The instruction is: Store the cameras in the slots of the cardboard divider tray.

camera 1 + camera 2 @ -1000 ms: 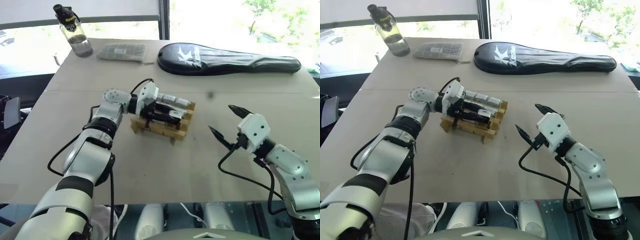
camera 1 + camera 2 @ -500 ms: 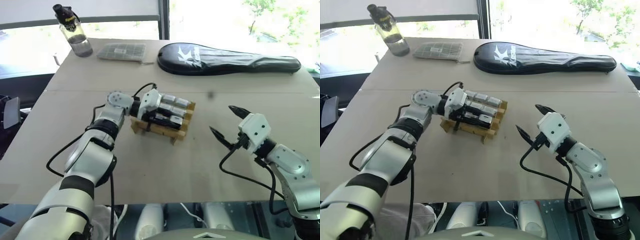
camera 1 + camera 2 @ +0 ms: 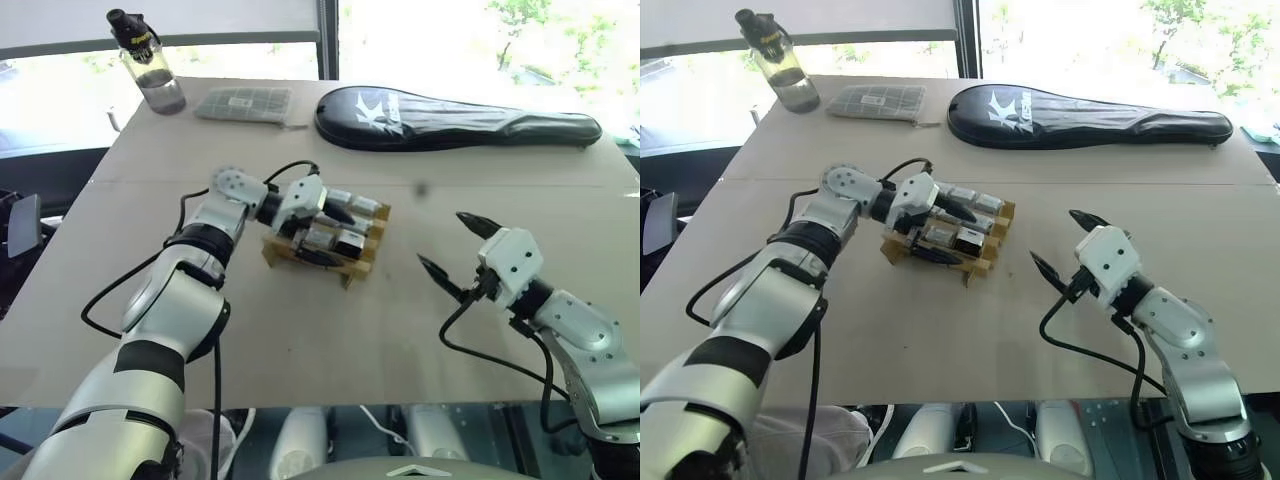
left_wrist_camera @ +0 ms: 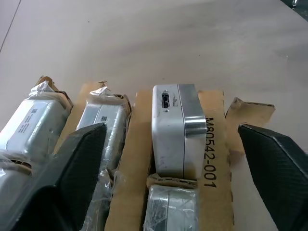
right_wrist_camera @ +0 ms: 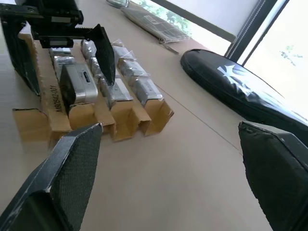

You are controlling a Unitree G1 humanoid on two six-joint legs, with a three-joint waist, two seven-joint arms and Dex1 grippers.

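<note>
The cardboard divider tray sits mid-table with several cameras in its slots, most wrapped in clear film. My left gripper hovers over it, open, one finger on each side of a bare silver camera that stands in a slot at the tray's edge. Nothing is clamped between its fingers. The same camera shows in the right wrist view beneath the left gripper. My right gripper is open and empty, raised above the table to the right of the tray.
At the back of the table stand a water bottle, a flat gridded pouch and a long black racket case. Bare tabletop lies in front of the tray and between the tray and the right gripper.
The left gripper has opened and let go of the silver camera, which now rests in its slot; its wrist turned slightly. The right arm has kept still.
</note>
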